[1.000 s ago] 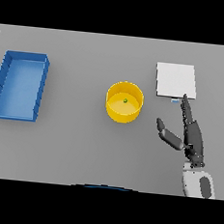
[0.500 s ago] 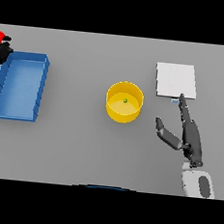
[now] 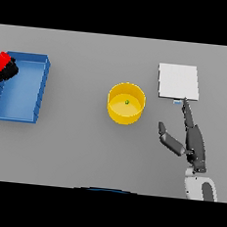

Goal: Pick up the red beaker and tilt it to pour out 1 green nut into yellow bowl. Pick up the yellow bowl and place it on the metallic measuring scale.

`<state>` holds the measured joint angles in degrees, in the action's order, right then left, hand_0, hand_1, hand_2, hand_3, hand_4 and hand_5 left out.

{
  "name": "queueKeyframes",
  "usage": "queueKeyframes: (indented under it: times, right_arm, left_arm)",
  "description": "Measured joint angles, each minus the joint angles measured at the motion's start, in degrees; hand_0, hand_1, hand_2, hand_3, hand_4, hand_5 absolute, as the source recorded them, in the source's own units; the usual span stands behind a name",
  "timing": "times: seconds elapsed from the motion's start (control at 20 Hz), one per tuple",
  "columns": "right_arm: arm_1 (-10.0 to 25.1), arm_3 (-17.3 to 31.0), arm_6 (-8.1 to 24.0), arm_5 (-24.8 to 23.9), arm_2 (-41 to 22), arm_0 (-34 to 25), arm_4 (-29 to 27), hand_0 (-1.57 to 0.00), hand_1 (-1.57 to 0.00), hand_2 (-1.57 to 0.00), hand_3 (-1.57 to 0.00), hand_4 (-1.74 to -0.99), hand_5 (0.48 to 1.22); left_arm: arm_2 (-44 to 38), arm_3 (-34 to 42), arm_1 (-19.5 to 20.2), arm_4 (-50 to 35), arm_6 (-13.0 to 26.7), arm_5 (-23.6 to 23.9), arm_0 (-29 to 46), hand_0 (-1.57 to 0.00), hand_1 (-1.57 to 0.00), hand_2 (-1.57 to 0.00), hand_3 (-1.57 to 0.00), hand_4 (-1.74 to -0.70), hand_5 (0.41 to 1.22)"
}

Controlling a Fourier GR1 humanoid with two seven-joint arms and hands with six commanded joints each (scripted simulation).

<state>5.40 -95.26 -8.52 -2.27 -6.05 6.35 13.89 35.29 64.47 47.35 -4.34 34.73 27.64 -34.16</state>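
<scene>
Sitting near the middle of the grey tabletop (image 3: 82,156), the yellow bowl (image 3: 126,103) stands upright with one small green nut (image 3: 127,102) lying on its floor. To its right, well apart, lies the flat pale square of the metallic measuring scale (image 3: 178,81), with nothing on it. The right hand (image 3: 194,140) rests just below the scale's near edge, its fingers straight and pointing up toward the scale, the longest fingertip almost at the scale's lower rim, and its thumb spread out to the left toward the bowl; it holds nothing and does not touch the bowl. At the far left edge, the left hand (image 3: 2,70) shows only in part, dark against the blue tray (image 3: 22,114), with a bit of the red beaker (image 3: 3,58) showing at its top; whether its fingers are closed round the beaker cannot be told.
</scene>
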Motion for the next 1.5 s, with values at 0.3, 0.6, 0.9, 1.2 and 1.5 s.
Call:
queueKeyframes:
  times: [0.3,0.6,0.9,1.2,1.5]
  right_arm:
    - [-0.04,0.32,-0.65,0.08,-0.05,-0.6,-0.13,0.0,0.0,0.0,0.0,-1.184,0.667]
    - [-0.45,-0.23,1.69,0.18,-0.62,-0.76,0.22,0.0,0.0,0.0,0.0,-1.193,0.66]
    - [1.23,-0.11,2.15,0.54,-2.13,-2.14,3.6,0.0,0.0,0.0,0.0,-1.162,0.694]
    - [8.54,2.24,2.83,7.89,-5.87,-10.73,8.52,0.0,0.0,0.0,0.0,-1.268,0.691]
    - [16.22,5.33,4.46,13.31,-13.71,-21.18,21.32,0.0,0.0,0.0,0.0,-1.276,0.666]
  left_arm:
    - [1.93,5.2,4.22,-6.93,-0.16,-11.42,1.2,-0.48,-0.39,-0.39,-0.37,-0.88,0.71]
    - [0.88,4.78,4.51,-8.65,-1.37,-13.51,0.2,-0.12,-0.1,-0.1,-0.1,-0.79,0.674]
    - [-0.39,4.04,3.3,-8.8,-4.68,-11.43,-0.42,-0.03,-0.03,-0.03,-0.02,-0.78,0.679]
    - [-0.22,5.36,3.05,-9.43,-4.42,-10.99,0.31,-0.01,-0.01,-0.01,-0.01,-0.79,0.709]
    - [0.0,4.75,2.78,-9.28,-4.18,-11.24,-0.28,0.0,0.0,0.0,0.0,-0.79,0.716]
